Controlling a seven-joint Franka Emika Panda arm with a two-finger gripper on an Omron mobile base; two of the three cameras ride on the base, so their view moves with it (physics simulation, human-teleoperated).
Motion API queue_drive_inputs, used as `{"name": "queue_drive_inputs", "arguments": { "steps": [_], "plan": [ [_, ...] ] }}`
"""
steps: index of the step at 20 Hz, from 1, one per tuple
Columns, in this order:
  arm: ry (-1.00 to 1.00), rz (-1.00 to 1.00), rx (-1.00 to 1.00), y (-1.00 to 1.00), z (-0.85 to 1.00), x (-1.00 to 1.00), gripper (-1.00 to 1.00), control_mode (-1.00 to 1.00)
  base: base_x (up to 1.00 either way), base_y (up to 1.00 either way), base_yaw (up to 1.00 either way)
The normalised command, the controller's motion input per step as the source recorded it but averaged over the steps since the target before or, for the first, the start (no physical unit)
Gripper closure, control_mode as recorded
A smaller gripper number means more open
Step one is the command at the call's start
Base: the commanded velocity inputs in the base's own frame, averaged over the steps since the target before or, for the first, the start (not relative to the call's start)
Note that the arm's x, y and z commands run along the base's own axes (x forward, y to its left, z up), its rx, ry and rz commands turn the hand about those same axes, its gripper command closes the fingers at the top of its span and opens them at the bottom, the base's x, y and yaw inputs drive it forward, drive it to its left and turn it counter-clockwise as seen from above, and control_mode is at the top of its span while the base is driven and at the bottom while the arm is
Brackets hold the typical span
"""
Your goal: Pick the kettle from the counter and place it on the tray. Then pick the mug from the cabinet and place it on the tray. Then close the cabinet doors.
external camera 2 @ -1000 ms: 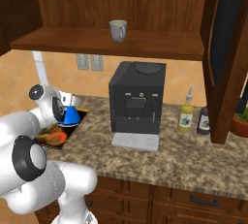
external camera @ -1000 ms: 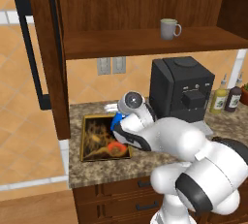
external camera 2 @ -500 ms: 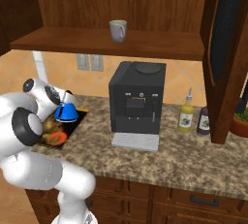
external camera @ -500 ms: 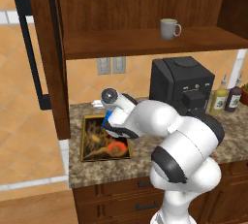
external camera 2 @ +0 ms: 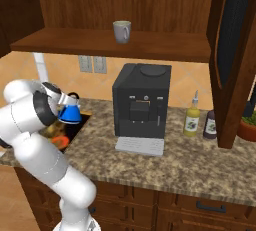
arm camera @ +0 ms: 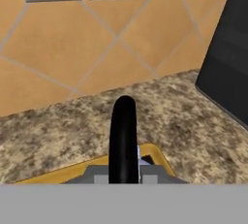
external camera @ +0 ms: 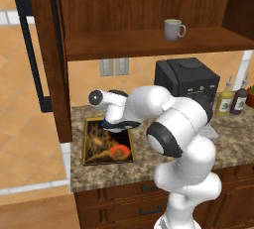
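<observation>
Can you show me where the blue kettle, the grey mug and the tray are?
Small bright blue cone-shaped kettle [external camera 2: 69, 113]: right base view, blue body.
Plain grey-beige mug [external camera: 172, 29]: left base view, cylinder side.
Gold-rimmed dark brown tray [external camera: 96, 141]: left base view, painted surface.

A black coffee machine [external camera 2: 141, 106] stands beside two bottles [external camera 2: 191, 120], below two wall outlet plates [external camera: 113, 67].

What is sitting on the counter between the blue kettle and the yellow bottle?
In the right base view, the boxy black coffee machine stands between the bright blue cone-shaped kettle and the yellow bottle on the speckled granite counter.
</observation>
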Motion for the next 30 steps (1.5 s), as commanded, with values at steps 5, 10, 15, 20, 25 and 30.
{"name": "queue_drive_inputs", "arguments": {
  "steps": [5, 10, 15, 20, 25, 30],
  "plan": [
    [-0.02, -0.17, 0.00, 0.20, -0.22, 0.13, 1.00, -1.00, 0.00, 0.00, 0.00],
    [0.00, -0.08, 0.00, 0.12, -0.36, -0.13, 1.00, -1.00, 0.00, 0.00, 0.00],
    [0.00, -0.12, 0.00, 0.01, -0.34, -0.30, -1.00, -1.00, 0.00, 0.00, 0.00],
    [0.00, -0.09, 0.00, 0.01, -0.12, -0.16, -1.00, -1.00, 0.00, 0.00, 0.00],
    [0.00, -0.07, 0.00, 0.11, 0.00, -0.20, -1.00, -1.00, 0.00, 0.00, 0.00],
    [0.00, -0.04, 0.00, 0.06, 0.05, -0.34, -1.00, -1.00, 0.00, 0.00, 0.00]
  ]
}}
